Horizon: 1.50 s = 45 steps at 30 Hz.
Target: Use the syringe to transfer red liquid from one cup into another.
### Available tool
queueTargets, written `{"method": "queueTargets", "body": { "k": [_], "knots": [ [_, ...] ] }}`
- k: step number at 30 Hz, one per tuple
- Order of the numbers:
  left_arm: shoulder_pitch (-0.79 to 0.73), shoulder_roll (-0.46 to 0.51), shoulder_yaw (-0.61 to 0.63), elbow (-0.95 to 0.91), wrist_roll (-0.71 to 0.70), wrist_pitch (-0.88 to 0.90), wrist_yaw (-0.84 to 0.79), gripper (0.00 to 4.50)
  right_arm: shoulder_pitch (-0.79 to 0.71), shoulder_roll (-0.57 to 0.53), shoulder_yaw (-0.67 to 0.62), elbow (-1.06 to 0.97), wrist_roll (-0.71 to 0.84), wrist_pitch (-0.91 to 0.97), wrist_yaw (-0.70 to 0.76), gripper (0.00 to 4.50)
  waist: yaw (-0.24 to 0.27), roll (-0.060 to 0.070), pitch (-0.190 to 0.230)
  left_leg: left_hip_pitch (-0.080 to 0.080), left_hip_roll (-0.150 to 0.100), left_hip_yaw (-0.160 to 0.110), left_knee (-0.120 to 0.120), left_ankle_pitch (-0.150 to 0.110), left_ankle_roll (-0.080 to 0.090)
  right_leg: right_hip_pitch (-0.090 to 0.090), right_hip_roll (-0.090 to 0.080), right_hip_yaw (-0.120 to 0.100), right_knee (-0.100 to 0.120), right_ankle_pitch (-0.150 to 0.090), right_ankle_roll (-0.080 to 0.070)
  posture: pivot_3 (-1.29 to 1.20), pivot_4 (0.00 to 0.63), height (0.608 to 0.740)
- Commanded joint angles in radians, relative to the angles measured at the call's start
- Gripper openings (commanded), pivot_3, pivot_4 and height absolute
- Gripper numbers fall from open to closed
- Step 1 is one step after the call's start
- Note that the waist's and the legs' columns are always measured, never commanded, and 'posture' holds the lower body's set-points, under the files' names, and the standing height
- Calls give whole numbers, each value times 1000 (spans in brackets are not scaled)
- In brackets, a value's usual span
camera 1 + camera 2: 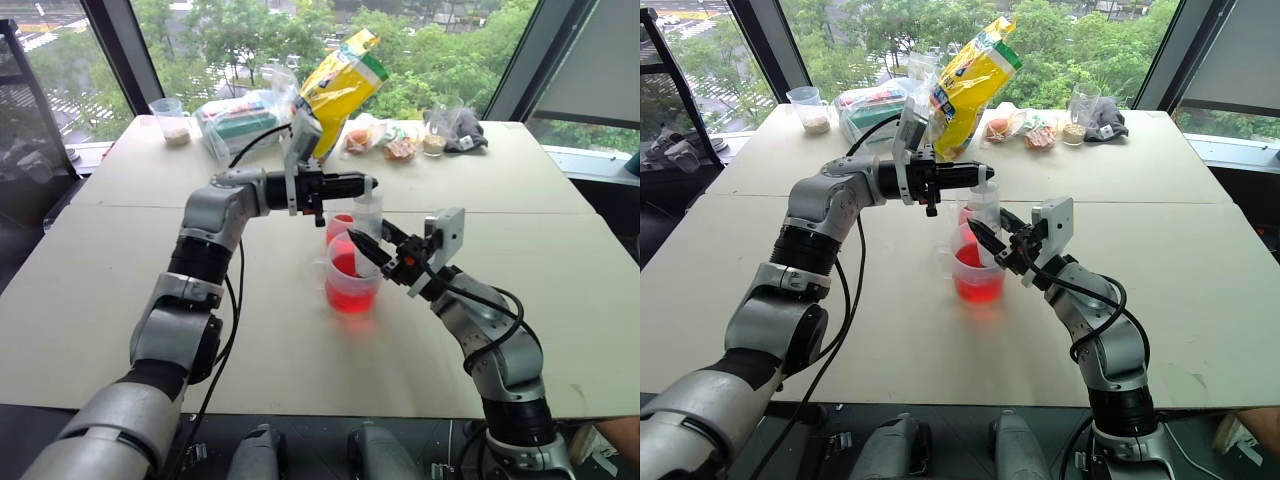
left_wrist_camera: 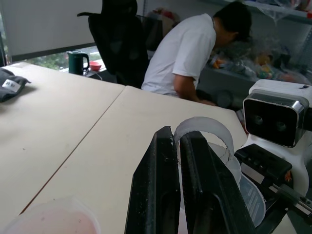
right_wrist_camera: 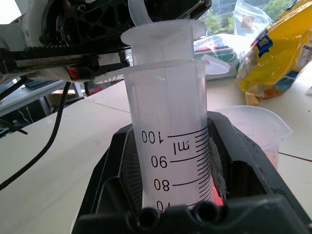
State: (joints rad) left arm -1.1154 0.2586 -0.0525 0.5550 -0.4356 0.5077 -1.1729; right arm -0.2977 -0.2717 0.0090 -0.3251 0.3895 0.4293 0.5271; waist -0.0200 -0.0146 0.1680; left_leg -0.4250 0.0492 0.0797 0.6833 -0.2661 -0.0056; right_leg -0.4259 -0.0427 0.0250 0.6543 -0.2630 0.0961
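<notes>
The larger clear cup (image 1: pixel 978 268), wide-mouthed and holding translucent red liquid (image 1: pixel 978 285), is seen at the middle of the pale matte table (image 1: pixel 1200 300), with bare tabletop in front of it. The clear graduated syringe (image 3: pixel 170 146) is held upright over it, clamped at the barrel by the right gripper (image 1: pixel 985 238). Its white plunger top is pinched by the closed left gripper (image 1: pixel 975 175). Just behind stands the smaller narrow cup (image 1: pixel 985 208). A yellow bag (image 1: pixel 970 85) lies at the far edge.
</notes>
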Motion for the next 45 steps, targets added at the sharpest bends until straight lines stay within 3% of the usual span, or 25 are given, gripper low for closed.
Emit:
{"method": "queueTargets", "body": {
  "k": [1,24,27,31,45],
  "knots": [
    [-86,29,106,0,-23,-67,66,76,40,-10,86,1,13,21,69,1458,3,0,0,0,0,0,0,0,0,0,0,0,0,0,0,0,150,740],
    [-78,29,87,-11,-28,-51,45,76,33,-20,80,-40,27,27,55,1458,4,0,0,-1,0,0,0,0,0,-1,0,0,-1,0,0,0,150,740],
    [-34,34,57,-55,-23,-24,16,1033,22,-28,68,-80,43,42,45,1458,2,0,0,-1,0,0,0,0,0,-1,0,0,-1,0,0,0,150,740],
    [26,45,34,-118,-20,-5,-3,2972,0,-37,51,-137,64,67,28,1458,4,0,0,-1,0,0,-1,0,0,-1,0,0,-1,0,0,0,150,740],
    [145,152,39,-253,-46,92,-29,2972,-161,-43,-90,-215,166,148,-63,1458,6,1,0,-1,0,0,-1,0,0,-1,-1,0,0,0,0,0,150,740]
  ]
}}
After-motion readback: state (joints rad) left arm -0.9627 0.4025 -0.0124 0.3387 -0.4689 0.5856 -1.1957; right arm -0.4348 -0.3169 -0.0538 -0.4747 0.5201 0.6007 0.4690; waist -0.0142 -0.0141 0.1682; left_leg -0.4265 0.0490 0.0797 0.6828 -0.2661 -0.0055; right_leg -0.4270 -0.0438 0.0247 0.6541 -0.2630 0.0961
